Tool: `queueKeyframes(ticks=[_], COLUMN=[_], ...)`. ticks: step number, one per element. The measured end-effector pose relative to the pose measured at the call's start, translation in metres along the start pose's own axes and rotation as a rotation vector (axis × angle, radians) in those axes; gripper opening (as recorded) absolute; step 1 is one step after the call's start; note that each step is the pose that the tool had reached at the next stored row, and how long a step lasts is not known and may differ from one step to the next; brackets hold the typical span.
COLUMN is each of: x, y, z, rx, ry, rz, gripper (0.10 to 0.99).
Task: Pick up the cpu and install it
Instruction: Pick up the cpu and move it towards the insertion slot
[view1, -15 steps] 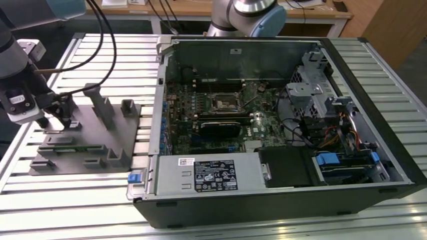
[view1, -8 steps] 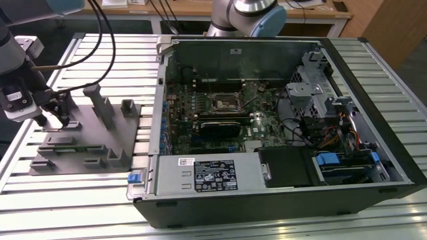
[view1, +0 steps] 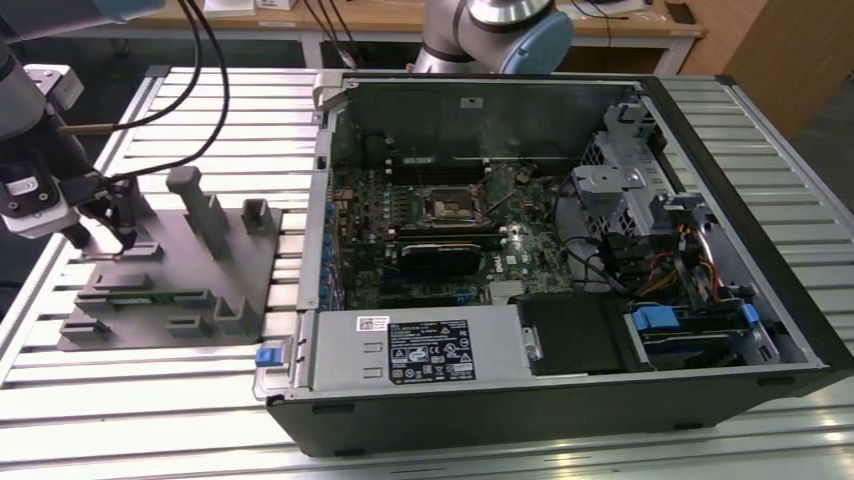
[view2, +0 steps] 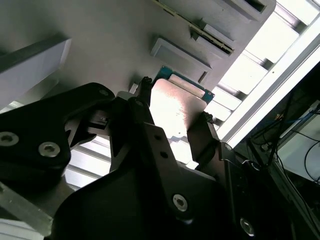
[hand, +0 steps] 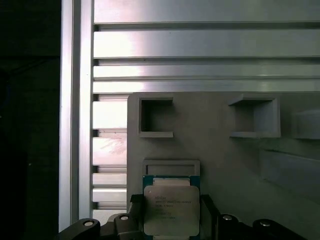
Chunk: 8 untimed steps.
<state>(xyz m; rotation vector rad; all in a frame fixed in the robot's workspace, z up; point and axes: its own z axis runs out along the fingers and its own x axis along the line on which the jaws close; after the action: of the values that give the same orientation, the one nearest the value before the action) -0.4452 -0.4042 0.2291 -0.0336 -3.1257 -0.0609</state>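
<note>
Pinching the cpu (hand: 171, 209) by opposite edges between the fingers of the gripper (view2: 175, 100), grey fixture (hand: 225, 165) right beneath; pick-up seemingly begun; carrying to the computer case (view1: 481, 125), well away from the tool, and installing left.

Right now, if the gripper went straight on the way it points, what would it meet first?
Most likely the grey plastic fixture, lying straight ahead of the gripper beneath the small square silver-topped cpu with its green rim, which the fingers already hold. Whether the cpu still touches the fixture is unclear.
</note>
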Motion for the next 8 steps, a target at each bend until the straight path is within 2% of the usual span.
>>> queueKeyframes(ticks=[8], x=[0.0001], y=[0.0003], z=[-0.0069], rx=[-0.001], ry=[0.0], rz=[0.0], gripper=[0.541])
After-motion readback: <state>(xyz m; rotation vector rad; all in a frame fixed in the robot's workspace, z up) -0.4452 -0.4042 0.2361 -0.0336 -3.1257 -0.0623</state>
